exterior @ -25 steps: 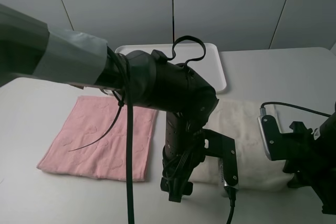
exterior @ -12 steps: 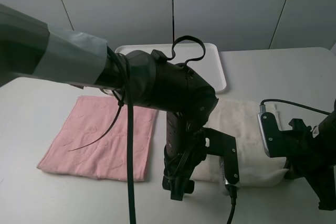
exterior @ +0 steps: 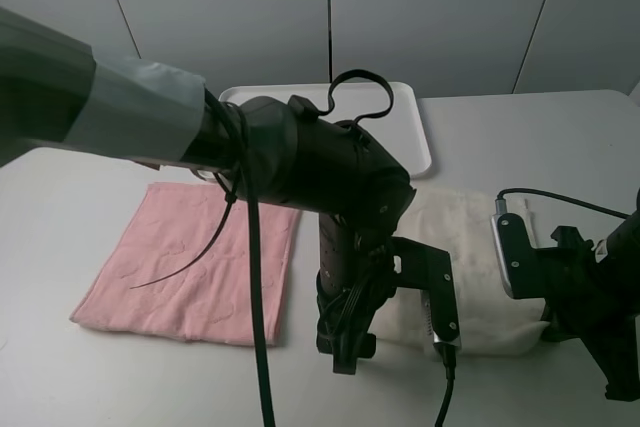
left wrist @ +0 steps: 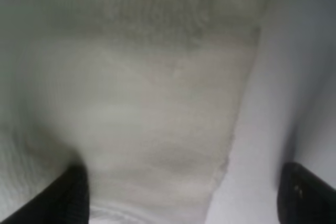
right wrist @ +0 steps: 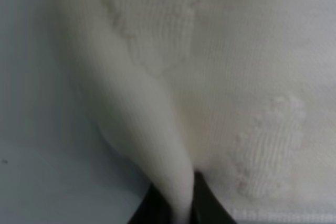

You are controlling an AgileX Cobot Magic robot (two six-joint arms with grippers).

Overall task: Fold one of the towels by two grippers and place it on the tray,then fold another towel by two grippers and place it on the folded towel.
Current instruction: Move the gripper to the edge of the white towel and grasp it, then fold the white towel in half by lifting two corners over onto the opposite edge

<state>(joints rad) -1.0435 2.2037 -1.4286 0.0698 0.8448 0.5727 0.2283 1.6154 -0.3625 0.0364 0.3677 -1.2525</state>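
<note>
The cream-white towel lies flat on the table, right of centre. My left gripper hangs at its near left corner. In the left wrist view its fingertips stand wide apart, open, with the towel's edge between them. My right gripper is at the near right corner, shut on a pinched-up fold of the cream towel, with its fingers tight against the cloth. The pink towel lies flat at the left. The white tray sits at the back, partly hidden by the left arm.
The thick left arm and its black cables cross over the pink towel's right side and the tray's front. A grey wall of panels stands behind the table.
My right gripper has closed on the cream towel's near right corner and pinched it up. The left gripper has shifted slightly toward the near left corner, its jaws still wide.
</note>
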